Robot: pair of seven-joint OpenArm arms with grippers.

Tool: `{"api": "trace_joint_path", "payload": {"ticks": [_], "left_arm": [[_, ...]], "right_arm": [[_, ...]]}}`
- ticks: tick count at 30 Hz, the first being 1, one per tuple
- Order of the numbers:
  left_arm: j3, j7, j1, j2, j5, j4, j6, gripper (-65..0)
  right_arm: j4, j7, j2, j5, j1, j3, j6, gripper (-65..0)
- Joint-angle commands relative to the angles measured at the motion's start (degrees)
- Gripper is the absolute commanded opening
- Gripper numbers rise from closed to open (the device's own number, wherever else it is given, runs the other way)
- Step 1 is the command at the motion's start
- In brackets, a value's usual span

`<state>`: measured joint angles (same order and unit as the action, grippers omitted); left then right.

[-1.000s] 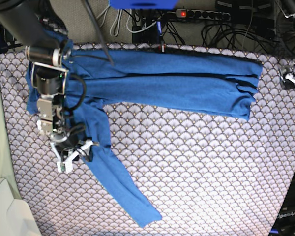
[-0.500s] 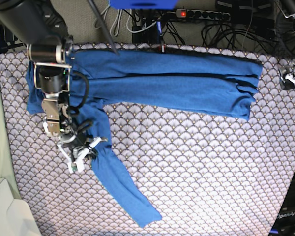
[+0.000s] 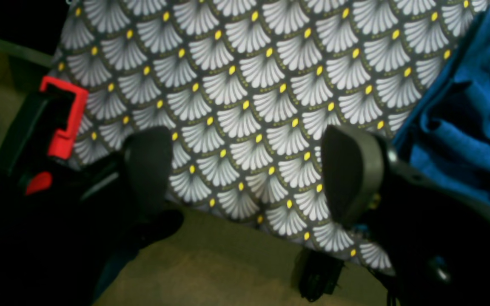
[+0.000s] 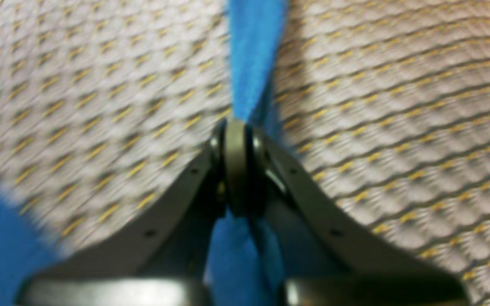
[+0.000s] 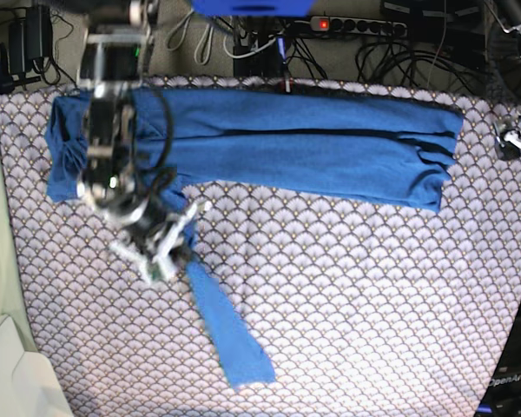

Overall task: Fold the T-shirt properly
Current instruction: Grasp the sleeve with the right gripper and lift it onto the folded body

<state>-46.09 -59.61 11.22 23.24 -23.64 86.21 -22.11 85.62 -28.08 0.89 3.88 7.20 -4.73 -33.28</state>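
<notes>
My right gripper [image 4: 245,127] is shut, its fingertips pressed together at the middle of its wrist view. In the base view my right arm [image 5: 113,130] reaches in from the top left, slightly blurred, so I can't swear to its exact wrist angle. My left gripper [image 3: 249,170] stands wide open, its two dark fingers [image 3: 351,170] well apart, at the base view's right edge.

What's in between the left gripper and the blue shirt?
Only bare patterned cloth lies between the left gripper and the blue shirt, as the base view shows.
</notes>
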Motion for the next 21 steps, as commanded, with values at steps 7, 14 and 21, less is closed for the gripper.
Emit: {"api": "trace_joint_path", "payload": {"ticks": [7,14,21], "left_arm": [[-0.55,0.93,-0.37,1.41,-0.49,1.04,0.09,-11.8],[-0.38,0.93,-0.37,1.41,-0.49,1.04,0.09,-11.8],[-0.38,0.93,-0.37,1.41,-0.49,1.04,0.0,-11.8]], "right_arm": [[16.05,-2.03,1.71,-1.11,-9.09,7.33,0.18,-65.0],[24.13,-2.21,5.14,-0.93,-19.11,13.92,0.27,-65.0],[24.57,-1.68,5.66,-1.02,-26.32,19.72,0.35,-65.0]]}}
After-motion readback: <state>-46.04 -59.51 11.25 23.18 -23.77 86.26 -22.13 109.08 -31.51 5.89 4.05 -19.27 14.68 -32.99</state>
